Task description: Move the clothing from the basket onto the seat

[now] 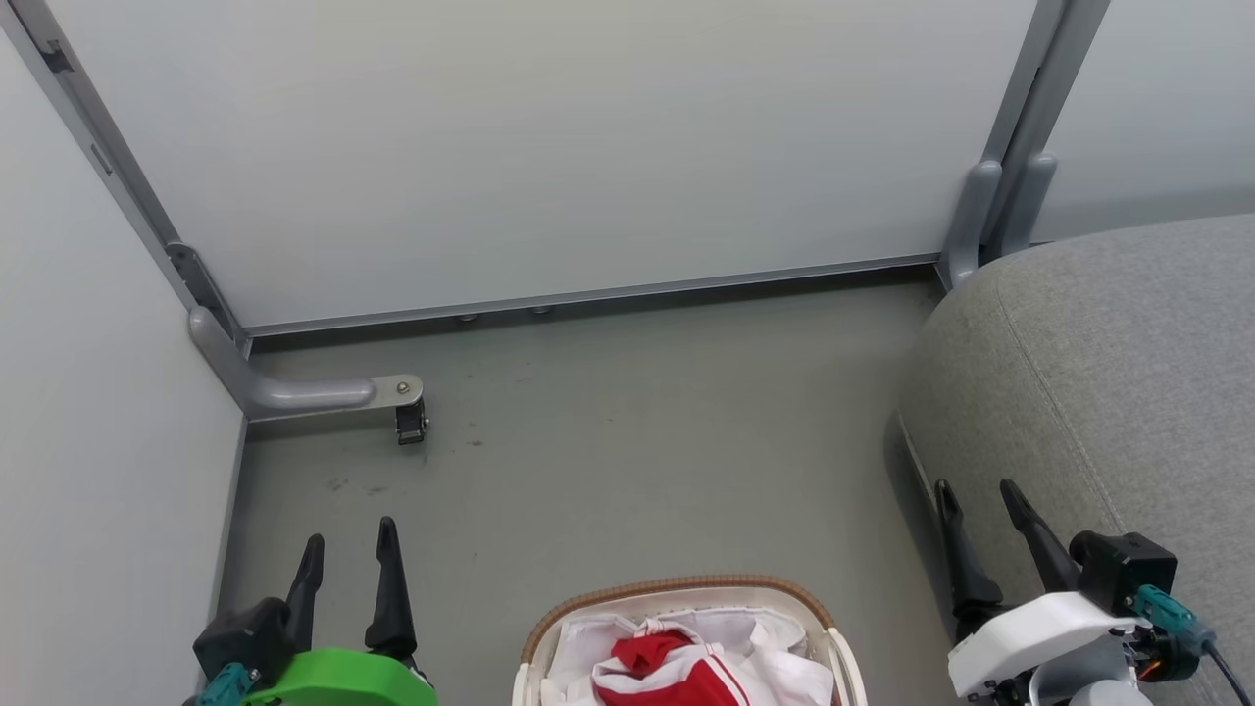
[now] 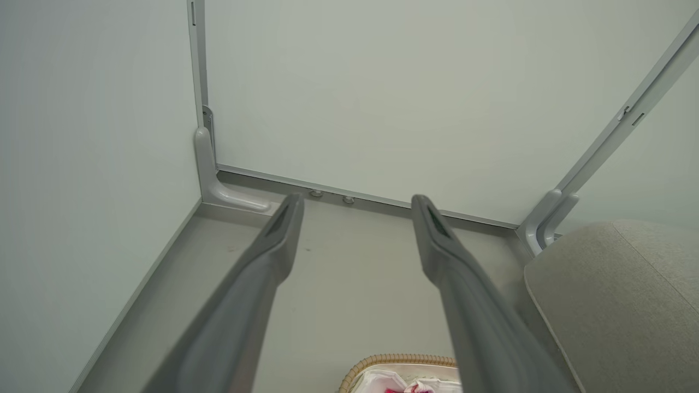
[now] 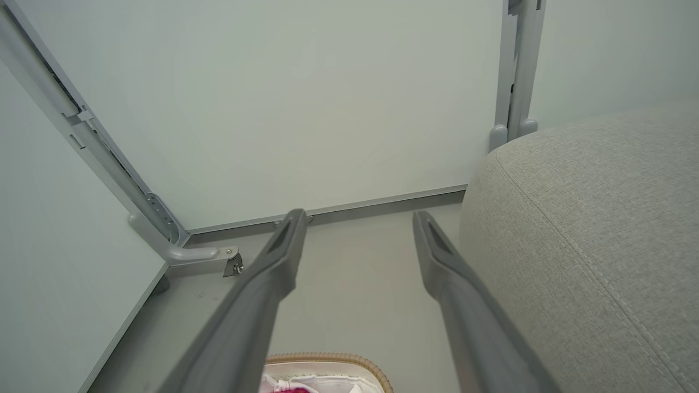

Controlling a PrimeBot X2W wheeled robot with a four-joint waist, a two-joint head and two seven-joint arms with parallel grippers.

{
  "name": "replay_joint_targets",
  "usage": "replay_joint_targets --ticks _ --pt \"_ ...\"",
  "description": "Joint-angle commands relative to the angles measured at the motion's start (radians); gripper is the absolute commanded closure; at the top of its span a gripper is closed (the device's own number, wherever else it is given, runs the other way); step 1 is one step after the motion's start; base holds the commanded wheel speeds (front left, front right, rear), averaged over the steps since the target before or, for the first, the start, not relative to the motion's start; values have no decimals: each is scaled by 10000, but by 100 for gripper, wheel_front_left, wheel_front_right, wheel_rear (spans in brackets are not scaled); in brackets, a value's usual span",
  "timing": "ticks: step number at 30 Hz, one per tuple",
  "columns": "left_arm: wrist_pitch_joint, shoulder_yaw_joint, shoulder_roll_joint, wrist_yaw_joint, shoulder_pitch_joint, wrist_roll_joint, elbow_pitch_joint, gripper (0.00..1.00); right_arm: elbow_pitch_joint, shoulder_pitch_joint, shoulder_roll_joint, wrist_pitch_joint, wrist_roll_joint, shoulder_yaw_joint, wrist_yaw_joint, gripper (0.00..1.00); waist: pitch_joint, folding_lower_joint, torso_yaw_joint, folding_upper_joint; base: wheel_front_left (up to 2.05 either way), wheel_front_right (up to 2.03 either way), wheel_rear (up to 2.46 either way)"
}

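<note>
Head view: where's the load?
— Bottom centre: red clothing (image 1: 677, 669) heaped in the basket (image 1: 677, 585). Left gripper (image 1: 350, 534) at lower left, right gripper (image 1: 976, 485) at lower right, both with fingers spread and holding nothing. The seat (image 1: 1108, 373) fills the right edge.
— Left wrist view?
— Spread fingers over the floor (image 2: 355, 284), basket rim at bottom centre, seat at lower right.
— Right wrist view?
— Fingers apart again, basket at the bottom edge, seat close along the right.
— So, the reach?
— Likely best to lower one gripper straight into the heap, pinch a thick fold of red fabric, and lift clear of the rim before swinging right.
</note>
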Motion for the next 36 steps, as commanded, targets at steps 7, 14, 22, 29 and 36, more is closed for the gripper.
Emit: replay_joint_targets --ticks 7,14,22,29,36 --pt "-199 -67 71 94 103 561 128 0 64 -9 -68 -223 -670 53 4 0 8 -1 38 0 0 0 0" --pt "-340 -127 76 129 124 898 252 0 89 9 -74 -348 -1107 91 4 0 14 -1 70 0 0 0 0" --pt "-431 -201 79 157 151 1195 364 0 111 33 -79 -444 -1445 122 2 0 13 -1 91 0 0 0 0" --pt "-429 -196 79 192 166 1093 410 0 121 48 -77 -444 -1418 144 2 0 10 -1 77 0 0 0 0" --pt "-429 -227 78 197 156 1068 439 0 130 43 -77 -444 -1387 141 1 0 25 -1 71 0 0 0 0"
